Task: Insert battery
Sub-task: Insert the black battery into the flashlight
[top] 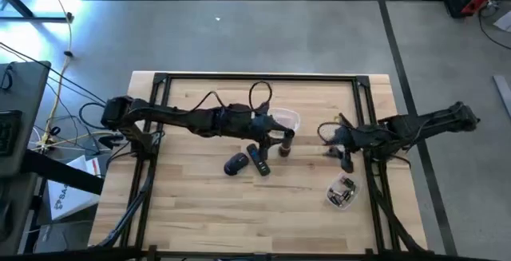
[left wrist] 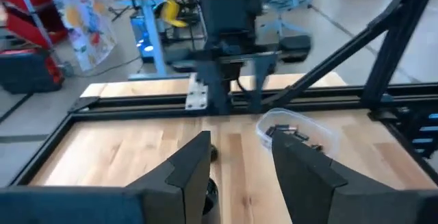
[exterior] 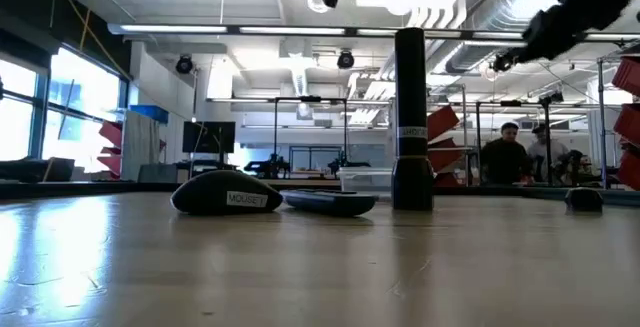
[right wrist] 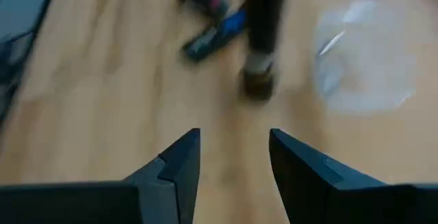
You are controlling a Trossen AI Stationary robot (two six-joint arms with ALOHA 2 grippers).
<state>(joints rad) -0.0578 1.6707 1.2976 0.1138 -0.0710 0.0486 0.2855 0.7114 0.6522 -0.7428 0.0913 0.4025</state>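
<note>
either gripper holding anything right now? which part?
No. The left gripper is open above the upright flashlight with an empty gap. The right gripper is open over bare table, also empty.

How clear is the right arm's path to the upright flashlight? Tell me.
Probably clear. The right claw hangs open, empty, beside the flashlight, with bare table between. The left claw sits over the flashlight, so the arms could crowd each other there.
</note>
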